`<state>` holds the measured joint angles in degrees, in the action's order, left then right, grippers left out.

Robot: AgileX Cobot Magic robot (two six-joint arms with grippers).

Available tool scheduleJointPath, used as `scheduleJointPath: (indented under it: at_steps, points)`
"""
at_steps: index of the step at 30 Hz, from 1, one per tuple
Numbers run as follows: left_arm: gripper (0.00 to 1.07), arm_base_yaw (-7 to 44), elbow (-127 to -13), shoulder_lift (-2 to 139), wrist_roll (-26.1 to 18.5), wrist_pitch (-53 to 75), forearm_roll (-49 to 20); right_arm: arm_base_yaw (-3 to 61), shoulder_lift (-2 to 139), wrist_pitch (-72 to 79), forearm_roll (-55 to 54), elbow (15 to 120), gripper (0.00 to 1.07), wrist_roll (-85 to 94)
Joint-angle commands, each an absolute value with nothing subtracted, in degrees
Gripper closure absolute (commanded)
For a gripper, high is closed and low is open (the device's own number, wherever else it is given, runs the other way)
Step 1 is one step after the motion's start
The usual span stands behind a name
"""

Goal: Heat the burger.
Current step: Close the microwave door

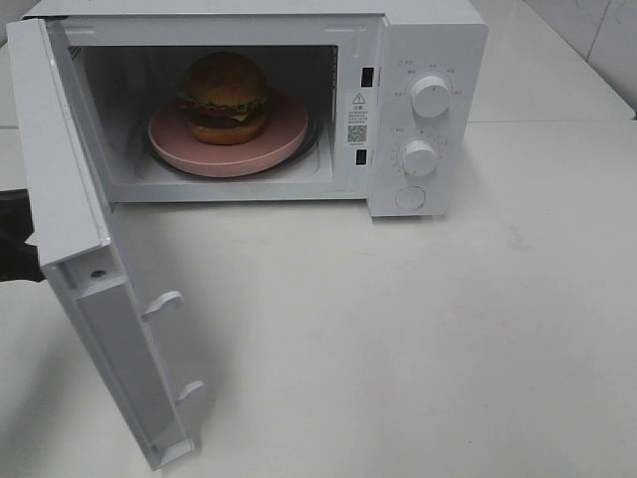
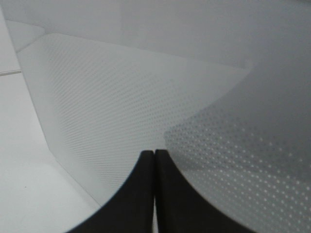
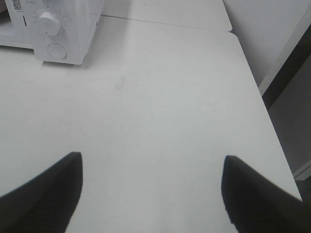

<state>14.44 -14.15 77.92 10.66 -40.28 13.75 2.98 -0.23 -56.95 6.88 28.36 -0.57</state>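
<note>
The burger (image 1: 225,97) with golden bun, lettuce, cheese and patty sits on a round pink plate (image 1: 284,131) inside the white microwave (image 1: 428,40). The microwave door (image 1: 95,289) hangs wide open to the left. My left gripper (image 2: 154,153) is shut with nothing between its fingers, close against the dotted outer face of the door (image 2: 121,107); in the high view only a dark part of that arm (image 1: 15,234) shows behind the door. My right gripper (image 3: 153,162) stands open above the bare table, well away from the microwave (image 3: 53,29).
Two round knobs (image 1: 431,97) and a round button (image 1: 410,197) are on the microwave's right panel. The white table (image 1: 418,339) spreads out in front. In the right wrist view the table edge (image 3: 262,102) drops off beside a wall.
</note>
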Motion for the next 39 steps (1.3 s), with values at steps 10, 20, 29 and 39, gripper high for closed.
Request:
scheduleJointPath:
  at_steps: [10,20,29,39]
  points:
    - [1.07,29.1,-24.4,85.6,6.5,-40.7,3.4,2.8,-1.7,-56.7,6.9,28.4,0.31,-1.2]
    - [1.07,37.8,-32.6,93.5,2.2,-40.1,-1.7,2.8,-1.7,-56.7,6.9,28.4,0.31,-1.2]
    - [1.07,42.5,-41.1,99.3,-4.2,-40.2,-12.0,2.8,-1.7,-56.7,6.9,28.4,0.31,-1.2]
    - [1.07,43.4,-51.7,104.1,-8.1,-40.1,-19.8,2.8,-1.7,-56.7,6.9,28.4,0.31,-1.2]
